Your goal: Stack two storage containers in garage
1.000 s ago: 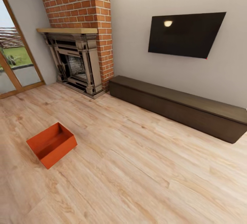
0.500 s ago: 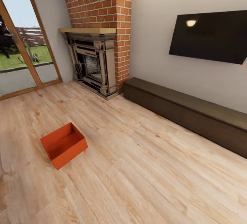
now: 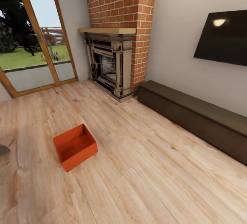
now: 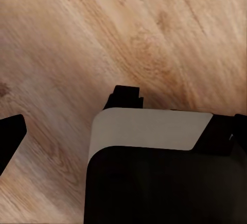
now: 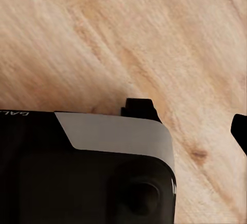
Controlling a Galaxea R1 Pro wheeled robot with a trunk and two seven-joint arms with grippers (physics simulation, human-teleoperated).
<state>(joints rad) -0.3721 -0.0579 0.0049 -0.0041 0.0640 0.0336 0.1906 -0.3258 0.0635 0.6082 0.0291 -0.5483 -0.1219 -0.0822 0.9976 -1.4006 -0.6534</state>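
A Galaxea R1 Pro faces a corner of the living room, its head camera angled down over a light wood-plank floor (image 3: 144, 169). From left to right: wood-framed glass doors (image 3: 34, 46) look onto a lawn; a red brick fireplace (image 3: 118, 42) with a pale mantel and dark ornate surround stands in the corner; a long dark low cabinet (image 3: 195, 117) runs along the pale wall beneath a dark wall-mounted screen (image 3: 223, 39).

One orange-red storage container (image 3: 75, 147) sits upright on the planks in the left half of the head view, open top up and nothing inside, turned at an angle to the room, well apart from the fireplace and the cabinet.

In the left wrist view, the left end effector (image 4: 123, 100) points down at bare planks from above the floor, with the robot's dark body and a pale panel below it in the picture. One dark fingertip (image 4: 126, 96) shows above that panel and another dark part sits at the picture's edge; whether the jaws are spread or pressed together cannot be told. Nothing shows between them.

The right wrist view is much alike: the right end effector (image 5: 190, 113) hangs over bare planks, one fingertip (image 5: 140, 107) showing and a second dark tip at the edge well apart from it, so the jaws look spread, with only floor between them.
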